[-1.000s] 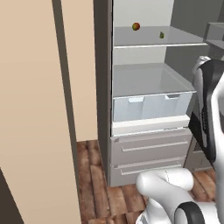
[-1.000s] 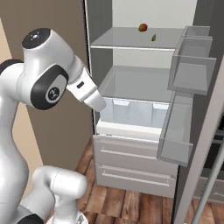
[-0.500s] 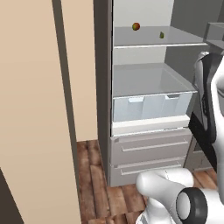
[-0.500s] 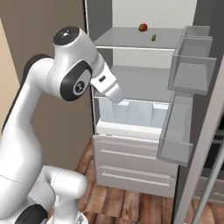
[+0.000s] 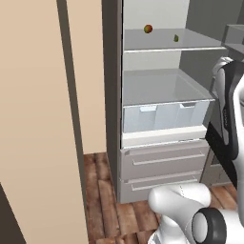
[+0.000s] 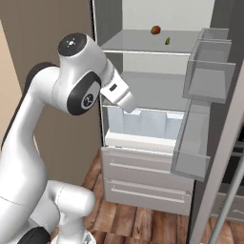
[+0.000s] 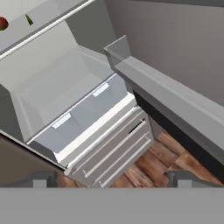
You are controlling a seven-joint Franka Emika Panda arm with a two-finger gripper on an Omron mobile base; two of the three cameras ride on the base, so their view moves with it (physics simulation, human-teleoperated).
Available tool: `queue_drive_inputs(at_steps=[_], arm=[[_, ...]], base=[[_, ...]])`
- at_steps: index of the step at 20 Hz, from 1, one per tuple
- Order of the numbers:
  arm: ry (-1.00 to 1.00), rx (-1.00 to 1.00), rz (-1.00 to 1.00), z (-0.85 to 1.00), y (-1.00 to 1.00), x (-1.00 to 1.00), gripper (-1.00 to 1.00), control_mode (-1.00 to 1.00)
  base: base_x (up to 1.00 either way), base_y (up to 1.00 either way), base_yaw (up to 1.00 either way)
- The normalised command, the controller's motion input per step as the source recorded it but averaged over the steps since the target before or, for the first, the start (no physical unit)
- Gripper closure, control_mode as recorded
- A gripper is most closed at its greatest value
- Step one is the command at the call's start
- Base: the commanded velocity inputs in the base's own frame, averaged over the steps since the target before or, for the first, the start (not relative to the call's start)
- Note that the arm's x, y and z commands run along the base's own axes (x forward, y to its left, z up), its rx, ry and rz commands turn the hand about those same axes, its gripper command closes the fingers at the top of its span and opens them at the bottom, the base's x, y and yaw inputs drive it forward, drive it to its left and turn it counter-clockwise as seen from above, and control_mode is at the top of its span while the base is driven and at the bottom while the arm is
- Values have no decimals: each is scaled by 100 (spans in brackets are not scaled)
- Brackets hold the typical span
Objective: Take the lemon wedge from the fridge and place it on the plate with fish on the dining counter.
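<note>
The lemon wedge (image 5: 176, 38) is a tiny yellow-green bit on the fridge (image 5: 162, 157) shelf beside a round red fruit (image 5: 148, 29); the tool (image 7: 112, 178) is wide apart

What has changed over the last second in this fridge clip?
The arm has swung up and rightward toward the open fridge; nothing was grasped. The lemon wedge and round fruit stay on the upper shelf, base unmoved.
</note>
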Motion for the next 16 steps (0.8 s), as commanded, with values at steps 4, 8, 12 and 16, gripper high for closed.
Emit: queue_drive_inputs(at_steps=[4, 8, 12, 16], arm=[[0, 0, 0, 0, -2, 0, -100, -100], [0, 0, 0, 0, -5, 14, -100, -100], [0, 0, 0, 0, -22, 18, -100, -100], [0, 0, 0, 0, 0, 0, -100, 100]], base=[[0, 0, 0], [0, 0, 0], [0, 0, 0], [49, -18, 0]])
